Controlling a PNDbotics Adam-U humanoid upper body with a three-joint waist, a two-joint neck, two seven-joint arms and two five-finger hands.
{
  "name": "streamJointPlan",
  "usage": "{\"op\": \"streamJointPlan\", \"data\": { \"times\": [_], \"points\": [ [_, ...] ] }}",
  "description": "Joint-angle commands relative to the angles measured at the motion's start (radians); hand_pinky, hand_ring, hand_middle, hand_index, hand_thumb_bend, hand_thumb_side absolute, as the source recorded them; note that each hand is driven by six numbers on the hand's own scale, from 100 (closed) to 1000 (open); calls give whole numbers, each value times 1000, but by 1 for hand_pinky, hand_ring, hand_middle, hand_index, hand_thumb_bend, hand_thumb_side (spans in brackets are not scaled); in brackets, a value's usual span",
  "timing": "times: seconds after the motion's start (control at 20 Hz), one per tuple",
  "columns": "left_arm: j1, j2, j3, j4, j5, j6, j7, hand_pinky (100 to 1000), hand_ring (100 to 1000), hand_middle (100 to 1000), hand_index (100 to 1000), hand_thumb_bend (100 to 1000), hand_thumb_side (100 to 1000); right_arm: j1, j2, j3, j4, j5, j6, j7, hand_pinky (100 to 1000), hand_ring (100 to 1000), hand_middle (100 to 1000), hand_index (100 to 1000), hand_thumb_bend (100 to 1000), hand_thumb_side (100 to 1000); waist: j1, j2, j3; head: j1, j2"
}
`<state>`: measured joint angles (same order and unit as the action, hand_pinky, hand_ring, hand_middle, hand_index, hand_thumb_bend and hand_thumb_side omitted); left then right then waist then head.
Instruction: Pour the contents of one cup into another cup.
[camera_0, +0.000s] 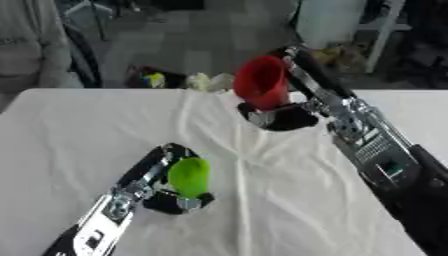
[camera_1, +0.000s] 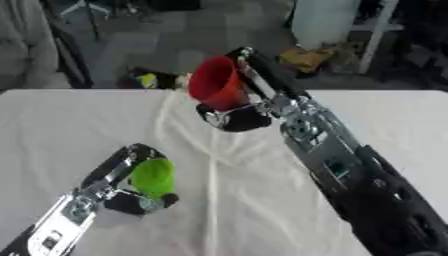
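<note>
Presently: right hand (camera_0: 284, 117) curled round red cup (camera_0: 261, 82), held high, tilted toward left; left hand (camera_0: 175, 200) curled round green cup (camera_0: 189, 176), low, near-left of it, well apart.

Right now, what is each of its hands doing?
Left hand: fingers closed round the green cup.
Right hand: fingers closed round the red cup.

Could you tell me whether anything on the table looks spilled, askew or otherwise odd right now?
No spill shows. The white tablecloth is wrinkled down its middle. The red cup in the right hand is tilted, as is the green cup in the left hand.
</note>
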<state>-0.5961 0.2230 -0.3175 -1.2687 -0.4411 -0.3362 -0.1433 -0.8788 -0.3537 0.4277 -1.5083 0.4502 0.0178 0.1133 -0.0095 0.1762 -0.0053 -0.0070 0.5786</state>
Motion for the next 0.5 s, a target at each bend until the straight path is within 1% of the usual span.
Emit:
{"op": "streamJointPlan", "data": {
  "times": [0.05,0.5],
  "points": [
    [-23,-4,0,5,-15,-9,2,100,112,360,632,283,209,-31,6,4,-28,47,-18,24,526,311,296,427,100,175,-1,-22,1,-4,1],
    [-28,-19,4,23,-26,-13,6,100,110,359,631,283,208,-42,32,27,-19,166,-75,68,534,317,301,433,100,202,-4,-18,0,-8,2]
  ]
}}
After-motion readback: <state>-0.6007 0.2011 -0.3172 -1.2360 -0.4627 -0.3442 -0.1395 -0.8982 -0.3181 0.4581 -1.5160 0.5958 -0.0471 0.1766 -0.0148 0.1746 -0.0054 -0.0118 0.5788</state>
